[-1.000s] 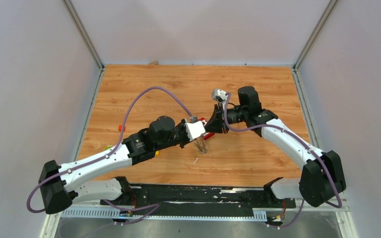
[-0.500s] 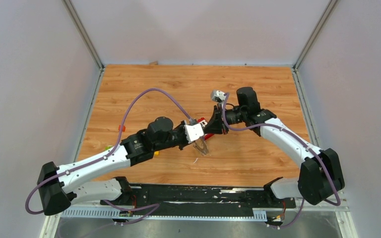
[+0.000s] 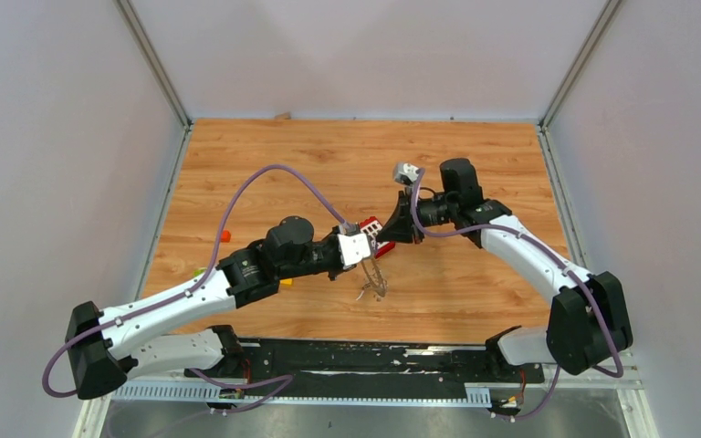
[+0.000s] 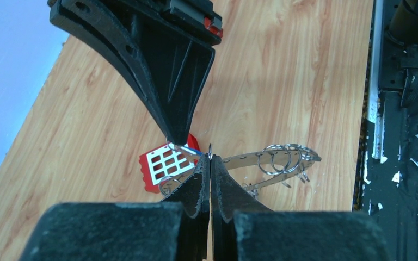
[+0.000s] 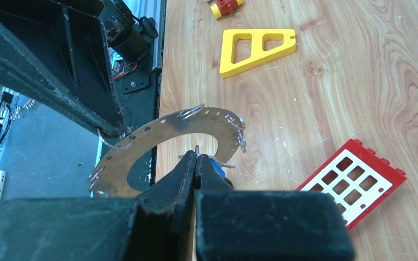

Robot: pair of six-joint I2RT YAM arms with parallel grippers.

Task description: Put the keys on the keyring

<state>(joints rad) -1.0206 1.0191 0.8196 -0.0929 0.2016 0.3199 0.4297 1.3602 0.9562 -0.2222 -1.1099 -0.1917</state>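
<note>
The keyring (image 5: 158,130), a wide flat grey metal ring with punched holes and small silvery rings on its rim, hangs above the wood floor. My left gripper (image 4: 210,160) is shut on its edge, and in the top view it (image 3: 376,281) dangles below the fingers. My right gripper (image 5: 196,155) is shut on a key with a blue head (image 5: 216,164), pinched by its small wire loop. This key (image 4: 191,149) sits right at the keyring's rim, next to the left fingertips. The two grippers meet tip to tip at the table's middle (image 3: 381,245).
A red block with white squares (image 5: 359,179) lies on the wood just beyond the grippers (image 3: 372,226). A yellow triangular frame (image 5: 256,49) lies nearer the left arm. Small orange (image 3: 224,235) and green (image 3: 199,271) bits lie at the left. The black base rail (image 4: 403,109) runs along the near edge.
My left gripper has moved a little toward the near edge with the keyring. The red block shows more behind it. The right gripper has shifted only slightly.
</note>
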